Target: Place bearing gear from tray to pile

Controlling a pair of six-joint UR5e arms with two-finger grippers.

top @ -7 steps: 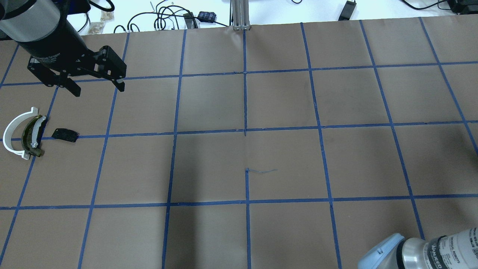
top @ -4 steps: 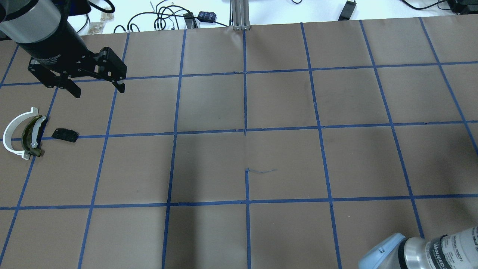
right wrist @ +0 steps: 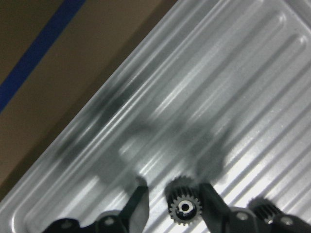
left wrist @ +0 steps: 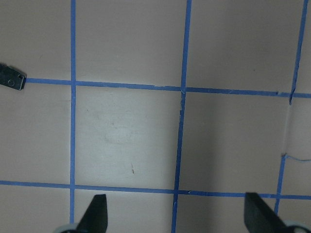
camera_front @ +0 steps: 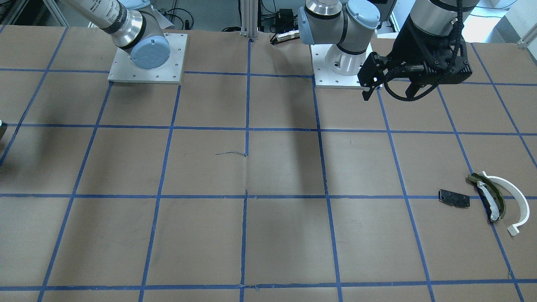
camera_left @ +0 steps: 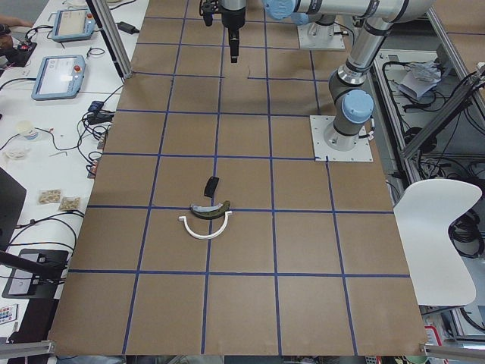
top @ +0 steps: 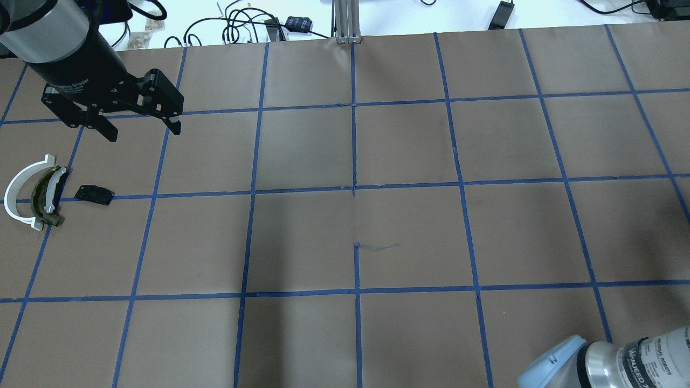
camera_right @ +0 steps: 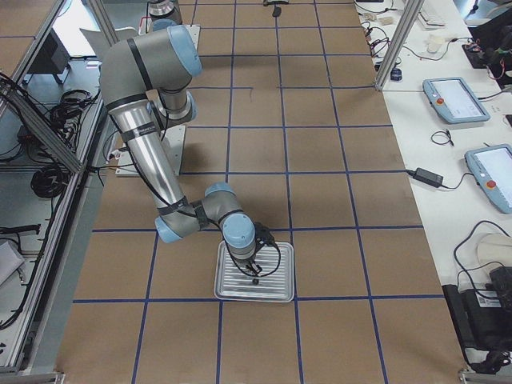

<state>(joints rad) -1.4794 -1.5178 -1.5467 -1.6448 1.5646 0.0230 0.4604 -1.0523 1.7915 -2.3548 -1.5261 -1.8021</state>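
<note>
Right claw (right wrist: 172, 189) stands spread astride the bearing gear (right wrist: 183, 206), low in our wrist view on the ribbed tray (right wrist: 233, 73), not yet pinching. Overhead we see almost nothing shift in the last second. With the left claw (top: 143, 132) spread and empty at upper left, apart from the pile (top: 32, 194), pickup is only starting.

The bearing gear (right wrist: 183, 207), small, dark and toothed, lies flat on the ribbed silver tray (right wrist: 218, 73). The pile (camera_front: 489, 195) lies at the left end of the bench (top: 409, 145). In it, a white half-ring arc (top: 8, 196) curves around an olive-and-dark curved piece (top: 39, 202), with a small flat black plate (top: 94, 194) just beside them.
</note>
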